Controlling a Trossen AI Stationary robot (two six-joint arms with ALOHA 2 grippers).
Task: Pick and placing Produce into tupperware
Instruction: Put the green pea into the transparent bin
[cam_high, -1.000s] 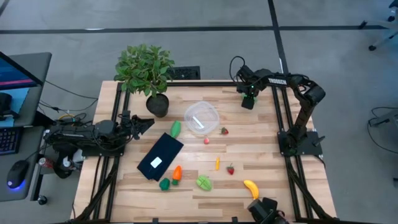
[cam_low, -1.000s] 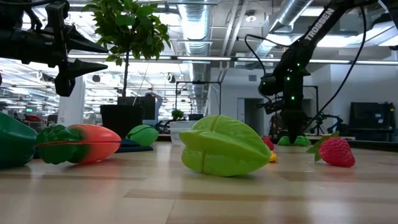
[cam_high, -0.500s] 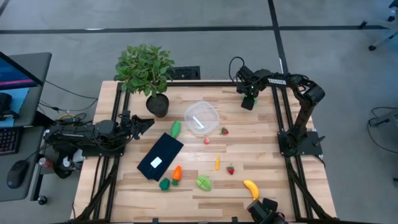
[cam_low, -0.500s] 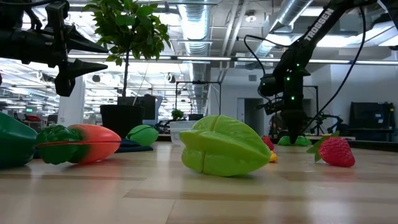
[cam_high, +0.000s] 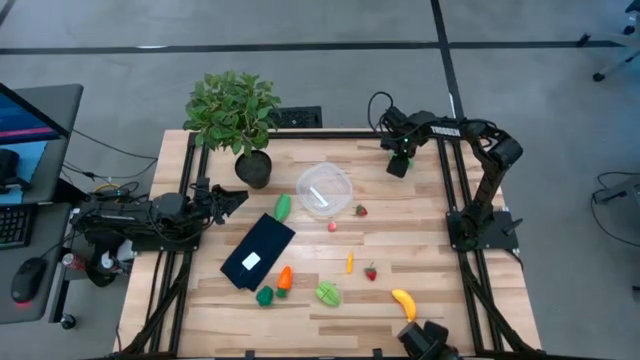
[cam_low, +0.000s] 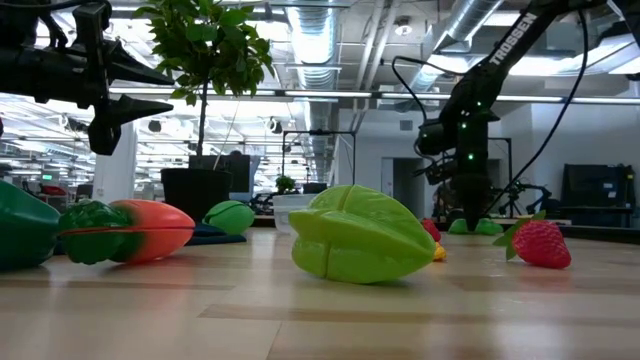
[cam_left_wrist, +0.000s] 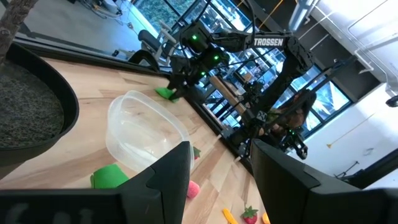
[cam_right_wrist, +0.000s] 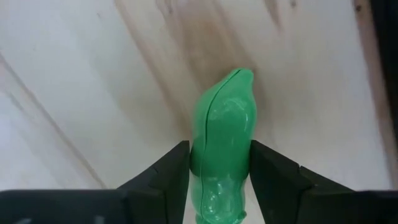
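Right wrist view: a green produce piece (cam_right_wrist: 222, 146) lies on the wooden table (cam_right_wrist: 93, 93) with the two dark fingers (cam_right_wrist: 163, 171) of the right gripper (cam_right_wrist: 219, 163) touching it on either side, closed on it.

High view: the landmark is the tupperware (cam_high: 324, 189), a round clear container standing empty on the table (cam_high: 420, 240). The right gripper (cam_high: 399, 163) and its green piece are near the table's far edge, to the right of the tupperware and well apart from it; the right arm rises from its base at the table's right side and folds back over that far edge, wrist pointing down.

Just left of the tupperware lies another green piece (cam_high: 283, 206). To its near right are a red strawberry (cam_high: 361, 210) and a small pink piece (cam_high: 332, 226). Farther toward the near edge lie a small yellow-orange piece (cam_high: 349, 263), a second strawberry (cam_high: 371, 272), a carrot (cam_high: 285, 278), a dark green piece (cam_high: 264, 296), a light green ribbed piece (cam_high: 327, 293) and a banana (cam_high: 403, 302).

A dark flat rectangle with a white label (cam_high: 258, 250) lies near-left of the tupperware; a potted plant (cam_high: 237, 118) stands far-left of it.

The left gripper (cam_high: 232, 198) hovers left of the tupperware, arm stretched level from the left side, fingers apart and holding nothing.
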